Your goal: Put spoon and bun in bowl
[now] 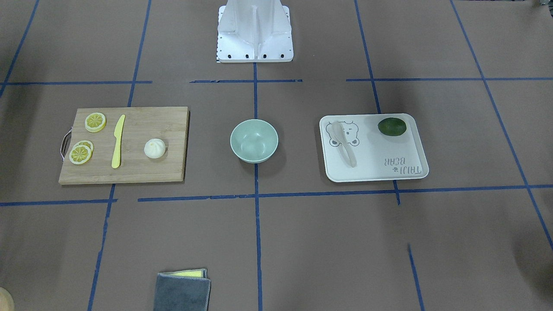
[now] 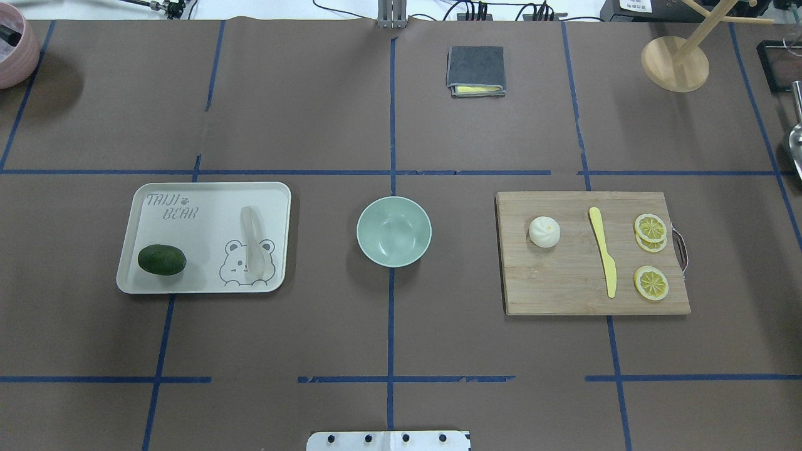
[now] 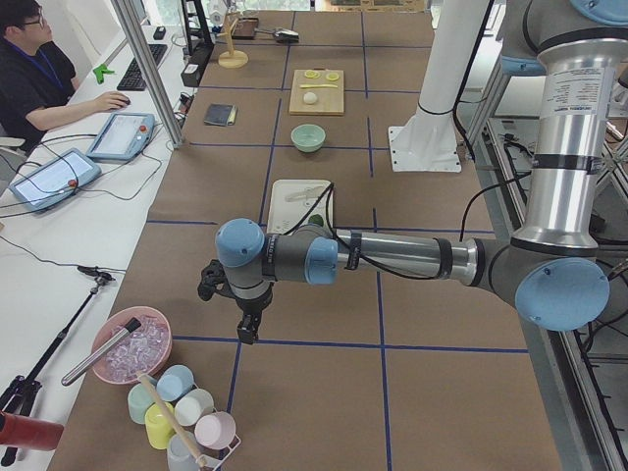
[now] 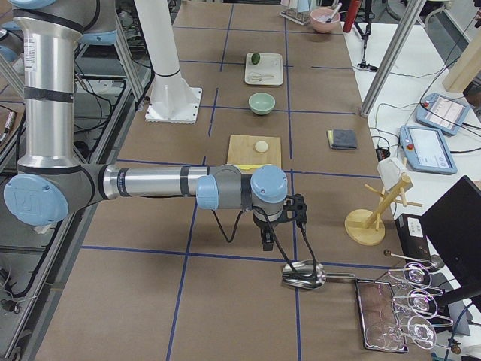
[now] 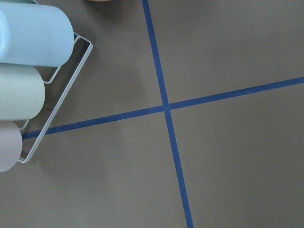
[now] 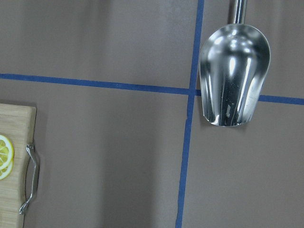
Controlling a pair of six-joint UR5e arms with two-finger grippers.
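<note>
My left pincer (image 3: pixel 247 332) hangs over the counter (image 2: pixel 313 326) far out at my left end, pointing down above a crossing of blue tape lines, near a wire rack of pastel cups (image 5: pixel 28 71). It shows only from the side, but its jaws stand wide open. My right pincer (image 4: pixel 267 242) hangs over the far right end, just short of a shiny metal scoop (image 6: pixel 233 76) lying on the counter. Its jaws stand wide open too. Nothing I can see is held in either one.

The bowl (image 2: pixel 376 245) sits upright at the middle of the counter, on a blue tape line, well apart from both pincers. The spoon (image 2: pixel 252 244) lies on a white tray (image 2: pixel 207 207) to my left of the bowl, its scoop toward me over a printed bear, its handle pointing away. A dark green lime (image 2: pixel 161 259) shares the tray, on the side away from the bowl. The bun (image 2: pixel 544 232) rests on a wooden cutting board (image 2: pixel 564 288) to my right of the bowl, at the board's end nearest the bowl. A yellow knife (image 2: pixel 603 250) lies between the bun and the lemon slices (image 2: pixel 650 283) at the board's handle end. Both spoon and bun are still outside the bowl.
</note>
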